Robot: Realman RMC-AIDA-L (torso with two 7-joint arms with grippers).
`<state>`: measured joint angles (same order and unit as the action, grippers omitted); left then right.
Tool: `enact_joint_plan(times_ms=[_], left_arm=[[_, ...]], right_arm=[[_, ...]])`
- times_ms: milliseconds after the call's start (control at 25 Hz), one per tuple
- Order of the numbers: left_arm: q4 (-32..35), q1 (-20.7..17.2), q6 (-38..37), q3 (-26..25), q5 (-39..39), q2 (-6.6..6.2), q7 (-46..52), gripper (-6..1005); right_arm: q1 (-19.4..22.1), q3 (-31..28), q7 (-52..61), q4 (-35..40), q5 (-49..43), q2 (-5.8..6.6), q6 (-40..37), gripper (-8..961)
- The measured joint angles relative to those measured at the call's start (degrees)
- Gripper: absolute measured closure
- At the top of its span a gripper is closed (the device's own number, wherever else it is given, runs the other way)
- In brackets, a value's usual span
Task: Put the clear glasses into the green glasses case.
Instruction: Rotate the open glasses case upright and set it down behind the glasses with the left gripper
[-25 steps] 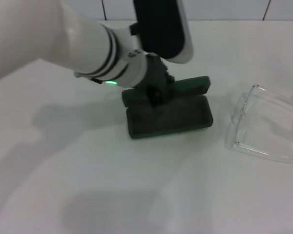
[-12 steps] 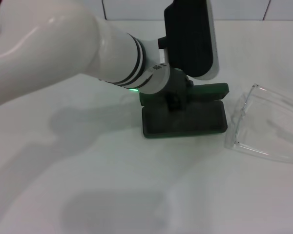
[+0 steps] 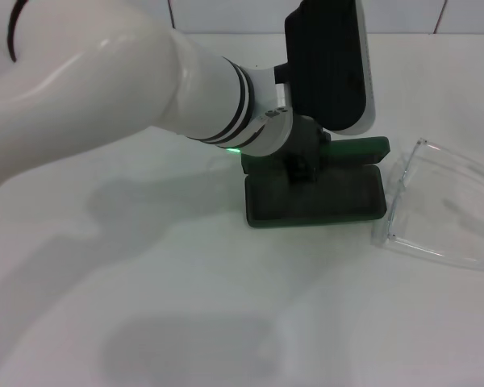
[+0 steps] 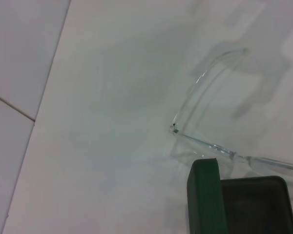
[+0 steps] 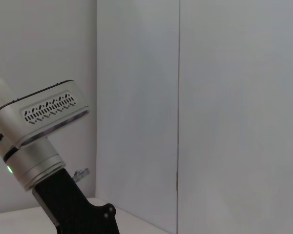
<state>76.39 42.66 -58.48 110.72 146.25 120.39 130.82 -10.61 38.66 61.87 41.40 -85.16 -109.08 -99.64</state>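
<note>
The green glasses case [image 3: 315, 193] is held open above the white worktop [image 3: 145, 306], toward its far edge, lid back and dark lining up. The left hand [image 3: 305, 165] is down at the case's hinge side; it grips the case there, but the wrist block hides the fingers, so I cannot tell how far open it is. The clear glasses [image 3: 436, 205] lie just beside the case on the right-edge side, arms unfolded, the frame front close to the case's end. The right hand is out of view.
</note>
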Motion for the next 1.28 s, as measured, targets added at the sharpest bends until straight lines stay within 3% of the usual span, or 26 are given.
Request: enact_joint_plan(times_ms=[1280], left_arm=[[-0.1, -1.2, 3.1, 4.3, 0.5, -0.19, -0.7, 701]], right_arm=[[-0.1, 0.0, -0.1, 0.0, 0.0, -0.08, -0.1, 220]])
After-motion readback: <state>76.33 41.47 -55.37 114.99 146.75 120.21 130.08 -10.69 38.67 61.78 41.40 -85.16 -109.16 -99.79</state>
